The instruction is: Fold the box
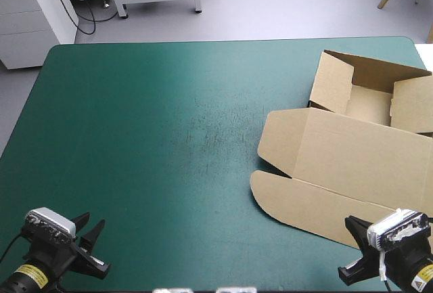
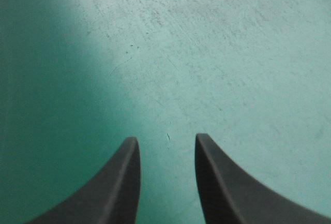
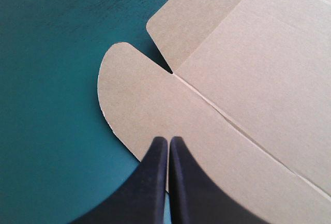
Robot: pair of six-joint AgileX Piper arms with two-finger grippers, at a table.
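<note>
Hovering over the near rounded flap of the box (image 3: 248,79), the right end effector (image 3: 166,140) has its black fingers pressed together, gripping nothing. The box lies with far walls raised and lid flat, and the bench (image 1: 149,124) has its right edge just beside it. Well left of the box, the left end effector (image 2: 167,137) stands open.

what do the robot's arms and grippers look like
Both arms end in black wrists. The left gripper and the right gripper each have two broad black fingers shaped like curved fins that taper to narrow tips. The left wrist's yellow label and the right wrist's yellow label carry dark print, too small to read.
</note>
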